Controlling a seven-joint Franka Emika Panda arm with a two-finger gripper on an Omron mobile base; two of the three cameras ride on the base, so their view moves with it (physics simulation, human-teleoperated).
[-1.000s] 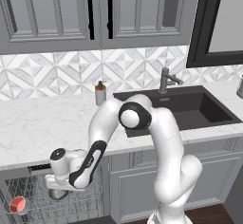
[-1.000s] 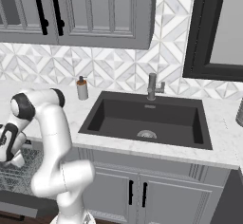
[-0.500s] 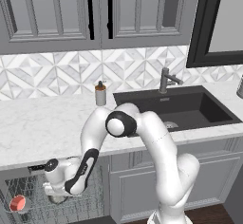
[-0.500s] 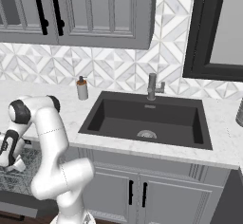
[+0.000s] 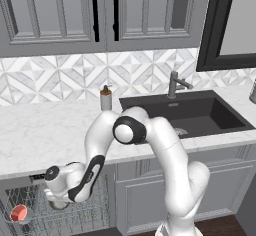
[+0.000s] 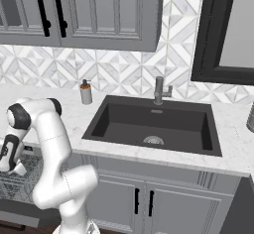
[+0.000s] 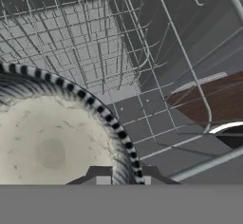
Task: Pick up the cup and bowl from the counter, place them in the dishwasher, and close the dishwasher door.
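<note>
hand (image 7: 123,173): pinching the bowl (image 7: 52,147) by its rim, low over the rack (image 5: 35,205) | cup (image 5: 19,212): lying in the rack, left of the bowl | tabletop (image 5: 45,135): above the rack

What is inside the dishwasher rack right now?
The cup lies at the rack's left. The bowl sits under the hand; the arm covers most of it from the base views.
</note>
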